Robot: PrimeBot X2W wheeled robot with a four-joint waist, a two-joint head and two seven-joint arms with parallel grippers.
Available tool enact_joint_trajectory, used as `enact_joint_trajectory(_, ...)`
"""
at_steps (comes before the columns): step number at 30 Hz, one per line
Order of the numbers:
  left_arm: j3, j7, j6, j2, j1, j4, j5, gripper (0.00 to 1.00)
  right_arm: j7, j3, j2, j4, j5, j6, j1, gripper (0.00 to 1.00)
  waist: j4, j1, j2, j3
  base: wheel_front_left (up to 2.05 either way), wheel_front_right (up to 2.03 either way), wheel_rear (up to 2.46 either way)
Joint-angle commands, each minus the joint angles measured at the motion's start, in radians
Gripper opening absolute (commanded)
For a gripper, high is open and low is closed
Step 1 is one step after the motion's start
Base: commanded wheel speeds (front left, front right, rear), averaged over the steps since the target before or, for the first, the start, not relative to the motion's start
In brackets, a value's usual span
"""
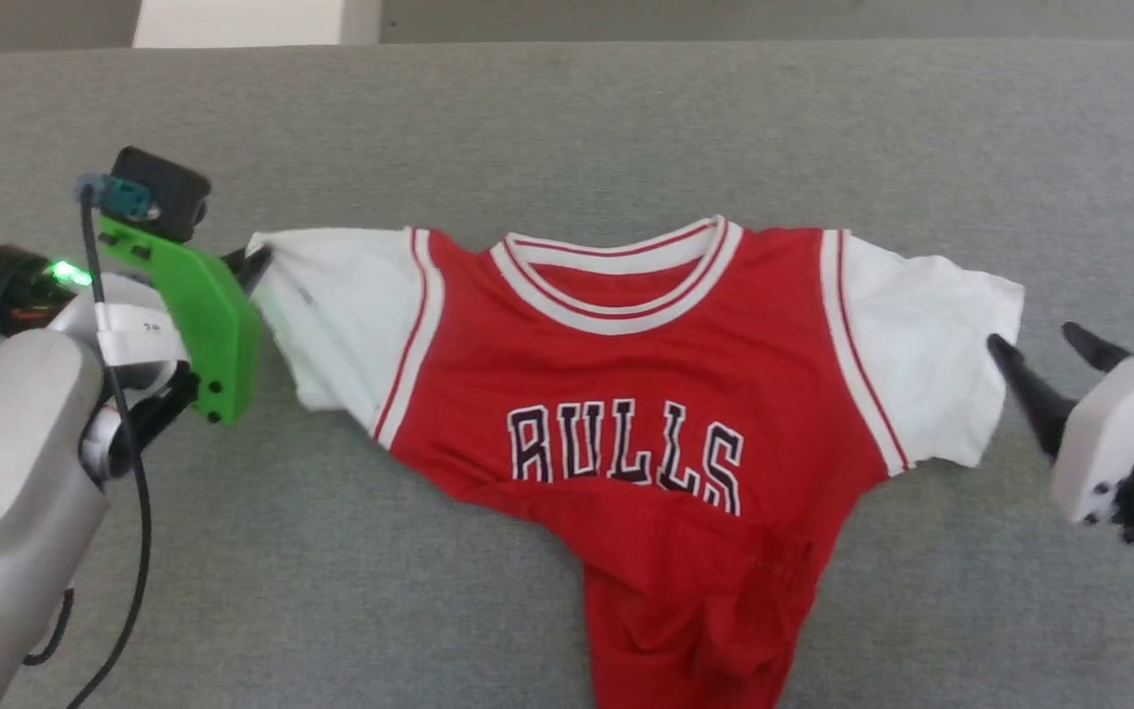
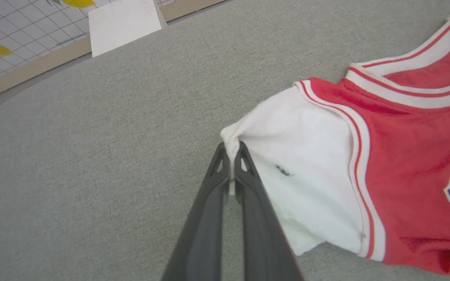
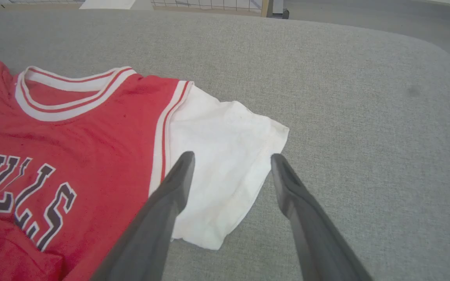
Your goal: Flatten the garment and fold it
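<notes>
Currently pinching a sleeve edge of the garment with left tool (thin bite); right tool spread by opposite sleeve. Lies on desk, hem bunched. Could slip free under pull.

The left arm reaches in from the lower left, its pale forearm angled up to a green wrist bracket. The left gripper has its two dark fingers pressed together, pinching a sleeve edge of the garment. The right gripper comes in from the right on a white wrist, fingers spread wide, gripping nothing.
</notes>
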Motion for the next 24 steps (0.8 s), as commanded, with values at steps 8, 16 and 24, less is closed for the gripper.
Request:
enact_joint_trajectory(8, 0.007, -0.023, 0.092, 0.031, 0.088, -0.293, 0.023, 0.0, 0.307, -0.014, -0.126, 0.18, 0.039, 0.004, -0.215, 1.0, 0.098, 0.0, 0.0, 0.048, 0.0, 0.0, 0.0)
enact_joint_trajectory(16, -0.005, -0.002, 0.137, 0.053, 0.133, -0.476, 0.04, 0.0, 0.332, 0.015, -0.157, 0.348, -0.02, 0.004, -0.331, 1.0, 0.142, 0.0, 0.0, 0.092, 0.0, 0.0, 0.0)
enact_joint_trajectory(24, -0.016, 0.008, 0.157, 0.056, 0.142, -0.524, 0.052, 0.0, 0.314, 0.086, -0.155, 0.452, -0.028, 0.004, -0.329, 1.0, 0.163, 0.0, 0.0, 0.114, 0.0, 0.0, 0.0)
